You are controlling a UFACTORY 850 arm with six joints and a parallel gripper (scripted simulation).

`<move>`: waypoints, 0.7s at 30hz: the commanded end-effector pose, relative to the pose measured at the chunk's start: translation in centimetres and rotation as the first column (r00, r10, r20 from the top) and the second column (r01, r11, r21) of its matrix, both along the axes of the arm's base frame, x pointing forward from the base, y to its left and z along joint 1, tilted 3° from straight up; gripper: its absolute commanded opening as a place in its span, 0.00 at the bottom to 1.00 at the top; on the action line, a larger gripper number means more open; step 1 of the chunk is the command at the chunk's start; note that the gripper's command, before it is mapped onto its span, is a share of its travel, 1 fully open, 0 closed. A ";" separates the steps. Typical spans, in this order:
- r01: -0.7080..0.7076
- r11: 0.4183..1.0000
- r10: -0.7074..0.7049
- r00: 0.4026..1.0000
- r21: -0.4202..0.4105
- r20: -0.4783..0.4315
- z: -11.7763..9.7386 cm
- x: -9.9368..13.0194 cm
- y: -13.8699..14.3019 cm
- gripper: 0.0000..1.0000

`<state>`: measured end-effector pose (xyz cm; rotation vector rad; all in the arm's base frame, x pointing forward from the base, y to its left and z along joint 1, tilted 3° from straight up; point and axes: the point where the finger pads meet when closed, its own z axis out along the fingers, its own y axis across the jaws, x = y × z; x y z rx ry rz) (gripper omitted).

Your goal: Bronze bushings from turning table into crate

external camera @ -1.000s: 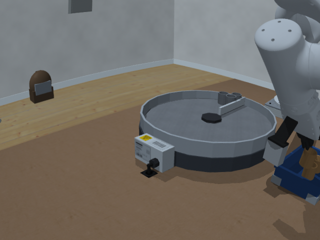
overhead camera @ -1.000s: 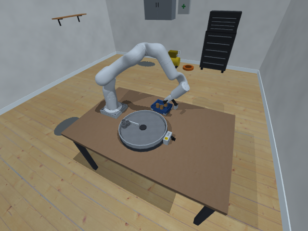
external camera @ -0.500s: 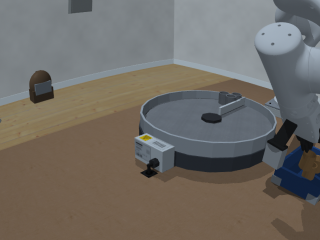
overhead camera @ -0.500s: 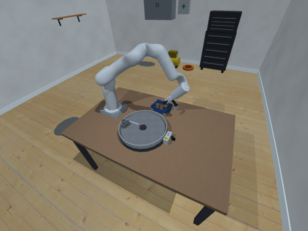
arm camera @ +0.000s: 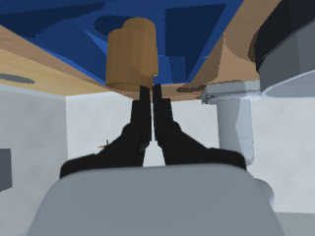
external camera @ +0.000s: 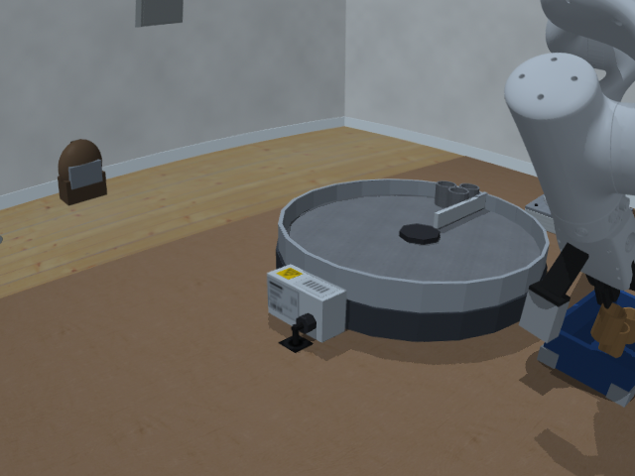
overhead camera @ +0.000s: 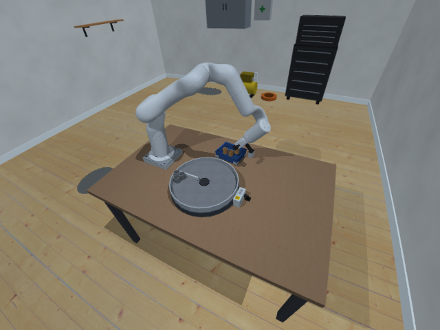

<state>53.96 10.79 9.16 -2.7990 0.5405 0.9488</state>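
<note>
My gripper [overhead camera: 237, 145] [external camera: 606, 300] [arm camera: 152, 96] is shut on the wall of a bronze bushing [external camera: 609, 323] [arm camera: 129, 58] and holds it low inside the blue crate [overhead camera: 218, 153] [external camera: 576, 353] [arm camera: 197, 29]. More bronze bushings [overhead camera: 229, 152] stand in the crate. The crate sits just behind the turning table [overhead camera: 199, 206] [external camera: 410, 288]. Three steel bushings [overhead camera: 177, 175] [external camera: 456, 191] stand together at the table's rim, against its sweeper bar [external camera: 458, 210]. No bronze bushing shows on the turning table.
A grey control box [overhead camera: 239, 196] [external camera: 306, 300] with a small lever sits at the turning table's front rim. A white block [external camera: 543, 313] is part of my gripper. The arm's base [overhead camera: 162, 157] is bolted at the left rear of the brown table.
</note>
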 end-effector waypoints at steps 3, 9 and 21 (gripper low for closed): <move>0.000 1.000 0.000 1.000 0.000 0.002 -0.8 0.1 0.0 0.00; 0.000 1.000 0.000 1.000 0.000 0.002 -1.9 0.2 0.0 0.00; 0.000 1.000 0.000 1.000 0.000 0.002 -3.2 0.2 0.0 0.00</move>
